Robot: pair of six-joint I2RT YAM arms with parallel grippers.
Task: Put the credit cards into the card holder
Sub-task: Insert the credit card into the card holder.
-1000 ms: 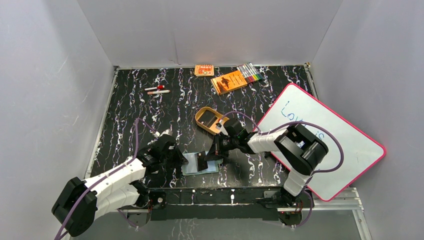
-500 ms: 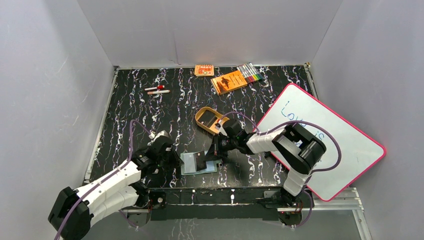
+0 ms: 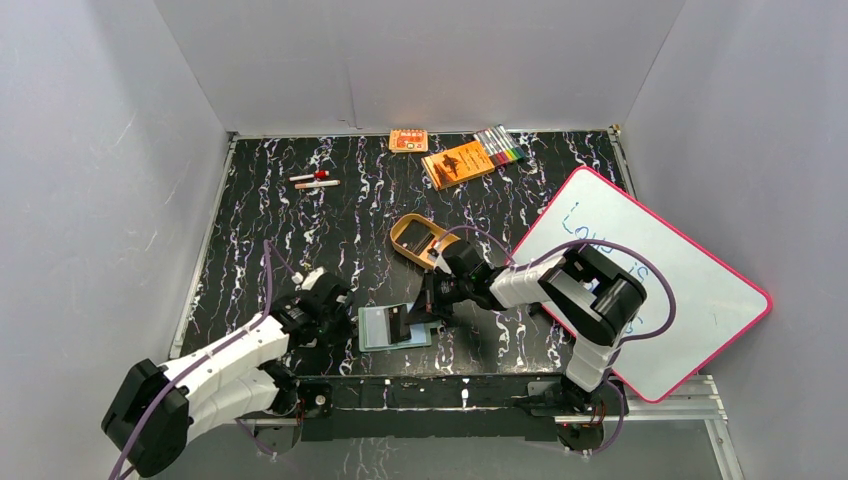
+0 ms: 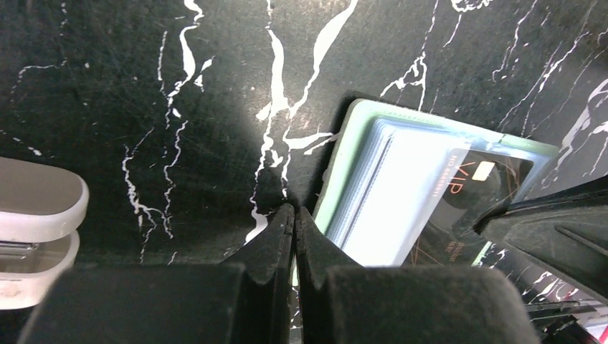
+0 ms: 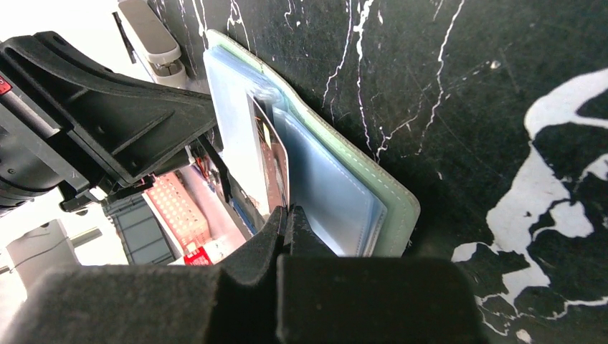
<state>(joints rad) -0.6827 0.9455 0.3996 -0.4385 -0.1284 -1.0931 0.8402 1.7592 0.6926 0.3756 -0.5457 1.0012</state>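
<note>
**A:** Where is the card holder (image 3: 378, 330)?

**B:** It lies open on the table (image 3: 300, 230) near the front edge, between the two arms. Its long axis runs left–right, roughly along that edge, with the pale pockets facing up.

**A:** Tools?

**B:** The right gripper (image 3: 428, 306) is pinched on one credit card (image 3: 398, 320), on the holder's right side. The left gripper (image 3: 338, 318) is closed on nothing, its tips at the holder's left rim.

**A:** Card attitude?

**B:** Tilted up on edge, its leading end pointing left over the pockets. In the right wrist view it looks partly under a clear sleeve; I cannot tell how deep.

**A:** Deciding relation?

**B:** The pocket lies left of the right gripper. My judgement: push leftward along the holder's long axis, with the left tips bracing.
</note>
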